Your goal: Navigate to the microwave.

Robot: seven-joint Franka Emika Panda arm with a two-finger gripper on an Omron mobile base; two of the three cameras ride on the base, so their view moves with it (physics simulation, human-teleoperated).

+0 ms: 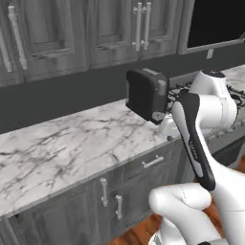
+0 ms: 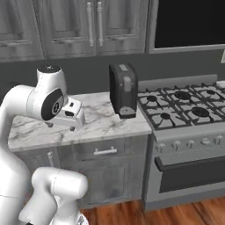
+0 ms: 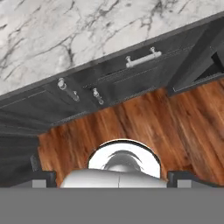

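The microwave (image 2: pixel 189 22) is built in above the stove; its black glass door and silver-grey frame fill the upper right corner of the right base view. The same microwave (image 1: pixel 215 21) sits at the top right of the left base view, cut off by the picture's edge. My gripper (image 2: pixel 61 126) hangs over the floor in front of the marble counter, left of the microwave and well below it. It points down at the floor. In the hand view the gripper (image 3: pixel 113 179) is open, its dark fingertips (image 3: pixel 43 178) wide apart with nothing between them.
A dark box appliance (image 2: pixel 123 90) stands on the marble counter (image 1: pixel 72 143) beside the gas stove (image 2: pixel 184 103). The black oven door (image 2: pixel 193 171) is below the burners. Grey cabinets (image 1: pixel 119 191) run under the counter, above a wooden floor (image 3: pixel 144 118).
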